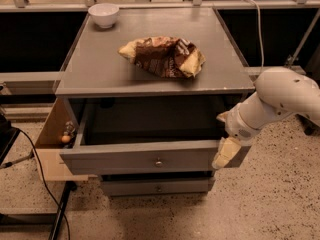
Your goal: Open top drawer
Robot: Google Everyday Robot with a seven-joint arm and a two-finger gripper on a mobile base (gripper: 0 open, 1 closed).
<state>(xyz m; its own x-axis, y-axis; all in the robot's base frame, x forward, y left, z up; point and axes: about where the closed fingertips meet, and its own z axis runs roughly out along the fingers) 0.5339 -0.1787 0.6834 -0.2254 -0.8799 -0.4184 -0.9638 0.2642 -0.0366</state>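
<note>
One grey cabinet is the largest thing here. It is square-topped and matte, and it stands on a pale speckled floor.

One robot arm comes in from the cabinet's right side. It is smooth, white and rounded like a thick tube.

Two drawer fronts show on the cabinet's face, both flat, long and matte grey. The top drawer is pulled well out from under the cabinet top, and its dark inside is open to view. Directly beneath it sits one shorter lower drawer, which is slightly open.

Against the cabinet's left side leans one tan box that looks like cardboard or wood.

One crumpled snack bag lies on the cabinet top a little right of centre. It is glossy brown with yellow ends.

One small round white bowl stands upright at the top's back left corner.

One gripper is at the right end of the top drawer's front panel. Its two cream, blunt fingers stand apart, one behind the panel and one in front of it. Whether either presses the panel cannot be told.

There are two small round metal knobs. One knob is at the centre of the top drawer front, and the second knob is at the centre of the lower front.
</note>
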